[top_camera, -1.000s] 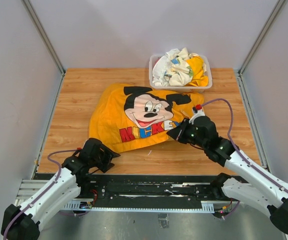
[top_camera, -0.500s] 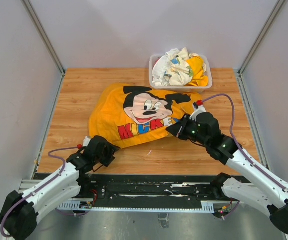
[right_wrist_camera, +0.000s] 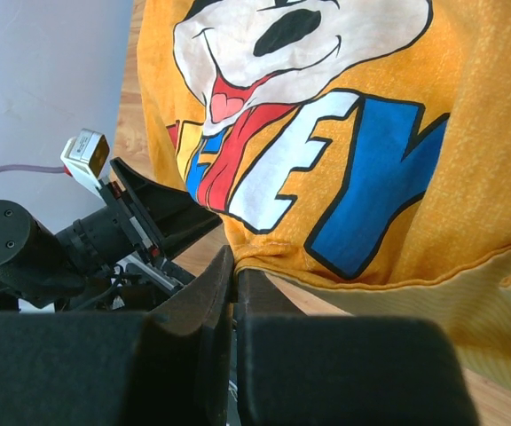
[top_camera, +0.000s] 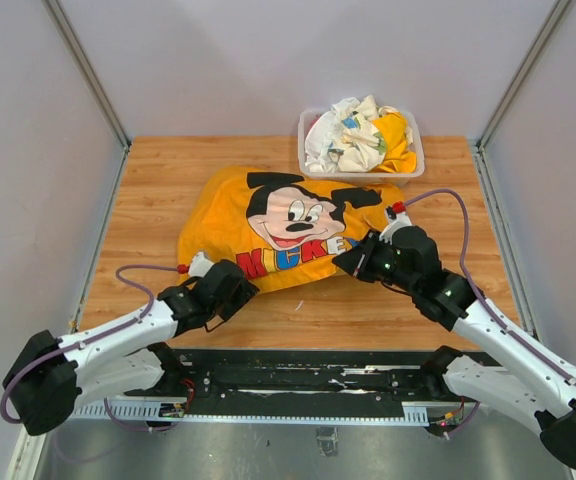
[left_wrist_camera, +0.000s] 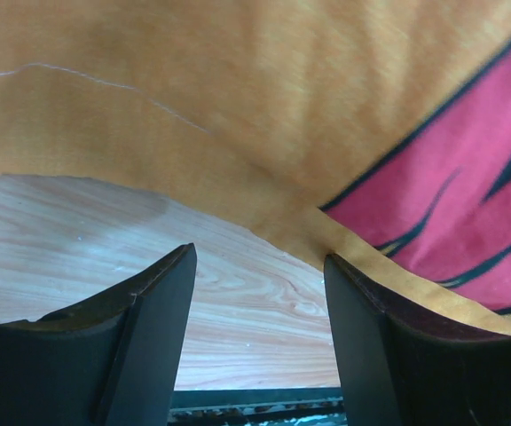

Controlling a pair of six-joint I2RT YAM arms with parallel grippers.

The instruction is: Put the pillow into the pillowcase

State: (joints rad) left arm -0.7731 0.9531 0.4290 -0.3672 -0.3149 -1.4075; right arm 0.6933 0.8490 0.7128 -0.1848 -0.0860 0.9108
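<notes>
From above we see the pillowcase [top_camera: 288, 235] lying bulged mid-table. The wrist views show the fingers: the left gripper [left_wrist_camera: 257, 256] is spread wide at the near hem, and the right gripper [right_wrist_camera: 235, 268] is pinched on it. The wooden table [top_camera: 448, 200] stands between grey walls, with a bin [top_camera: 302, 148] of cloths at its far edge.

Wooden table [top_camera: 153, 200], pillowcase [top_camera: 223, 235], plastic bin [top_camera: 363, 176]

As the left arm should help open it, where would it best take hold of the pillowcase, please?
The near hem of the pillowcase, approached from the front, low along the table. That free edge lies across the wood just ahead of the open left gripper, so one finger could likely slip under. The right gripper seems to pinch the hem further right.
</notes>
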